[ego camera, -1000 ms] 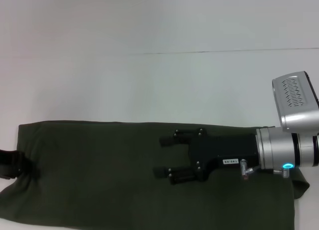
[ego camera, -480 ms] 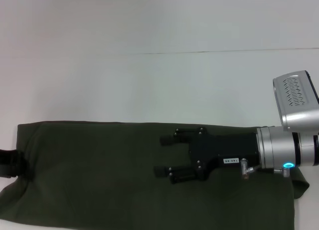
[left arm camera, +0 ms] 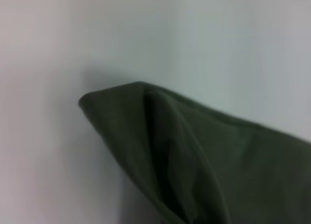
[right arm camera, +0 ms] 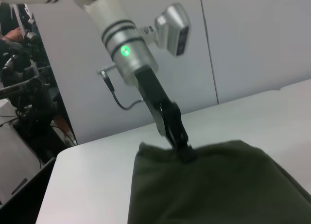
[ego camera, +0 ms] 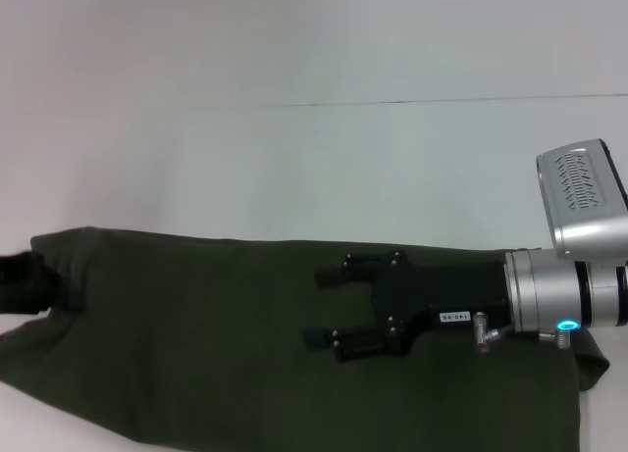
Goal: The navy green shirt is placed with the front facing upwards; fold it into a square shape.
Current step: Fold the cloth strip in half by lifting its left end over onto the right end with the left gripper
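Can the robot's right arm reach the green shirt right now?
Probably yes. The right gripper hangs open right over the middle of the shirt with nothing between them, while the left gripper is shut on the shirt's far end.

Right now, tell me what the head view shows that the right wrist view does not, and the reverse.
Only the head view shows the right gripper, open over the navy green shirt, and the shirt's full folded length on the white table. Only the right wrist view shows the whole left arm, with its left gripper shut on the shirt's edge, and dark equipment behind the table. Both show the shirt and table.
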Robot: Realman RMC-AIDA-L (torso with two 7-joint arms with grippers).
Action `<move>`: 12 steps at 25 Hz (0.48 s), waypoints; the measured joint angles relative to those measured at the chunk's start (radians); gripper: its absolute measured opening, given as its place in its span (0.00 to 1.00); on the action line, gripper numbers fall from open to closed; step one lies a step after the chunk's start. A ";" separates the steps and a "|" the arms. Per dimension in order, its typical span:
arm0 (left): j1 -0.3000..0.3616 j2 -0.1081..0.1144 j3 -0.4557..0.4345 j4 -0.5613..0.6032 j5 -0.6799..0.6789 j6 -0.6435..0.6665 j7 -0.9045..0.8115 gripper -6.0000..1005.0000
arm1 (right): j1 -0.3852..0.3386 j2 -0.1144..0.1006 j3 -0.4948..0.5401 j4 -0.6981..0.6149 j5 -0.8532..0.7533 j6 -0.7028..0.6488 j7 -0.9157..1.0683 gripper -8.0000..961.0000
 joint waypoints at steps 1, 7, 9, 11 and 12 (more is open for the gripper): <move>0.000 0.004 -0.018 0.000 -0.010 0.017 0.005 0.08 | 0.000 0.000 0.000 0.000 0.000 0.001 -0.002 0.90; 0.002 0.014 -0.065 0.003 -0.100 0.116 0.014 0.08 | 0.000 0.000 0.000 -0.001 -0.001 0.012 -0.008 0.90; 0.002 0.014 -0.066 0.003 -0.144 0.146 0.010 0.08 | -0.003 0.000 -0.001 -0.001 -0.002 0.018 -0.010 0.90; 0.002 0.015 -0.067 0.008 -0.164 0.162 0.007 0.08 | -0.004 0.000 -0.007 -0.001 -0.004 0.029 -0.012 0.90; 0.001 0.017 -0.068 0.017 -0.171 0.171 0.005 0.08 | -0.004 -0.001 -0.013 -0.001 -0.005 0.035 -0.013 0.90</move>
